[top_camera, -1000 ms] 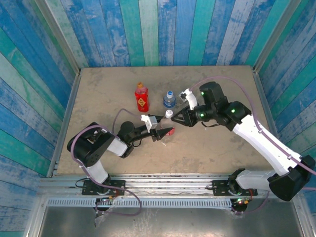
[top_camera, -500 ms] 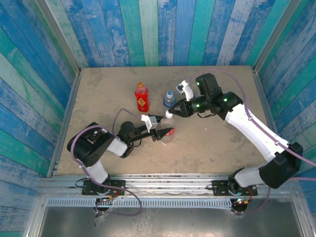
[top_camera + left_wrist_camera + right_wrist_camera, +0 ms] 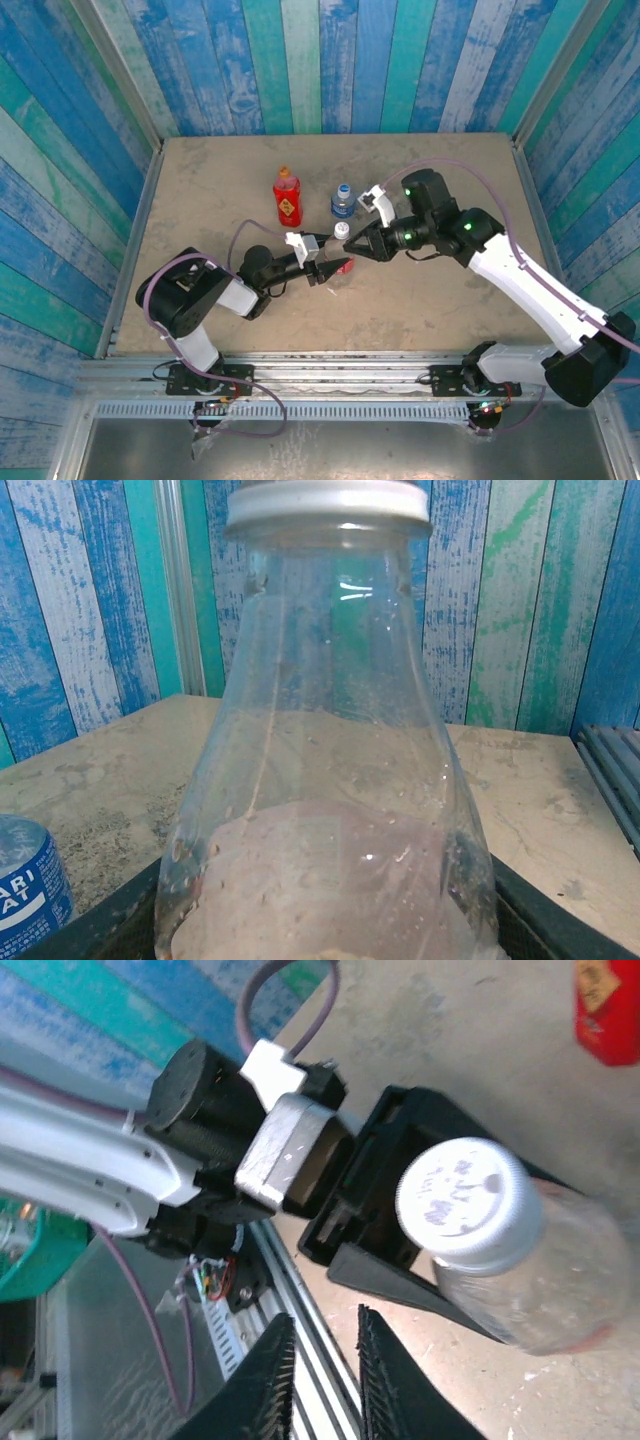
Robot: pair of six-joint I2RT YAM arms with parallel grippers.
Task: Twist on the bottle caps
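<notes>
My left gripper (image 3: 335,265) is shut on the clear bottle with the red label (image 3: 340,264), holding it upright around its upper body. In the left wrist view that bottle (image 3: 330,780) stands close up with the white cap (image 3: 328,505) on its neck. My right gripper (image 3: 352,245) hovers just beside the white cap (image 3: 341,230). In the right wrist view its fingers (image 3: 270,1380) stand almost together with nothing between them, below and apart from the white cap (image 3: 468,1200). The red bottle (image 3: 287,200) wears an orange cap (image 3: 284,172). The blue-label bottle (image 3: 343,205) wears a blue cap (image 3: 343,188).
The red and blue-label bottles stand a little behind the held bottle, toward the middle of the tan table (image 3: 440,290). Blue and green plank walls (image 3: 330,60) close in three sides. The blue-label bottle (image 3: 25,890) sits at the left of the left wrist view.
The right gripper reached up onto the white cap half a second ago, then came back off it with its fingers closed together. The left gripper and its bottle have stayed still.
</notes>
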